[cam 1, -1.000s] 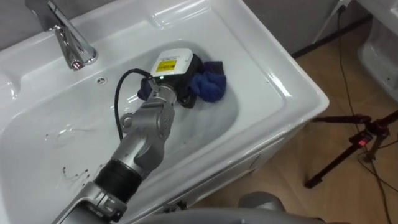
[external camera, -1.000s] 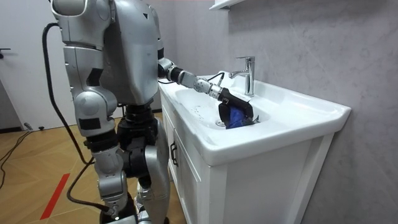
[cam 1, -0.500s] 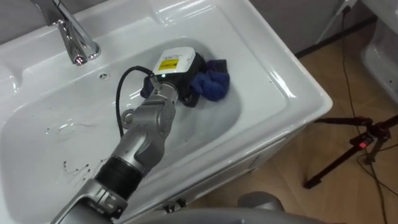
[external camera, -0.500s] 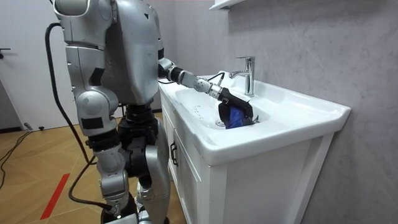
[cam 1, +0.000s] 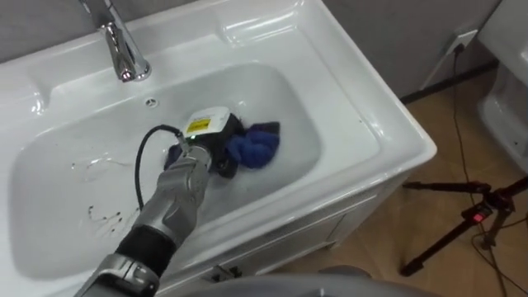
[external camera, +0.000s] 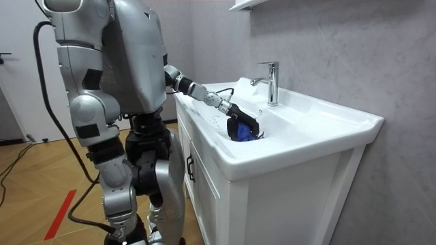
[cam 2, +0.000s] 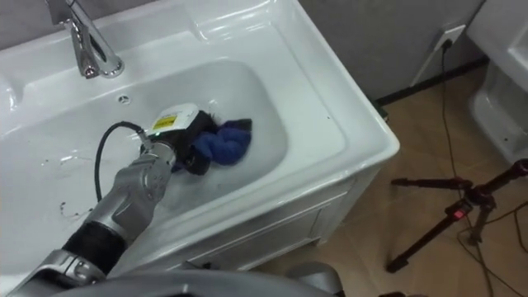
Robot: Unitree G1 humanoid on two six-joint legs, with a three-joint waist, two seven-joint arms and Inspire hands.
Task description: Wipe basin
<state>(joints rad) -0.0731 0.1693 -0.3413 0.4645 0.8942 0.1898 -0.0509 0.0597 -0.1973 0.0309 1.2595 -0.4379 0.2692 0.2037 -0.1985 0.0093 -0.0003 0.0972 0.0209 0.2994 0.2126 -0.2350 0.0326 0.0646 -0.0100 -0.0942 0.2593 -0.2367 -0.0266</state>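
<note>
Bunching soft and light, the blue cloth (cam 1: 254, 145) lies mid-basin (cam 1: 363, 99), just right of the left hand (cam 1: 206, 130), whose dark fingers curl into its left edge. It likely slides easily on the glaze; gripping the thick fold seems best.

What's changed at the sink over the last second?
The left hand, closed on the crumpled blue cloth, has dragged it across the white ceramic basin, away from the chrome tap towards the front edge nearer the robot; in the room view it slid to the room view's left, and the torso leaned that way too. The grip stayed the same; tap and basin did not move.
</note>
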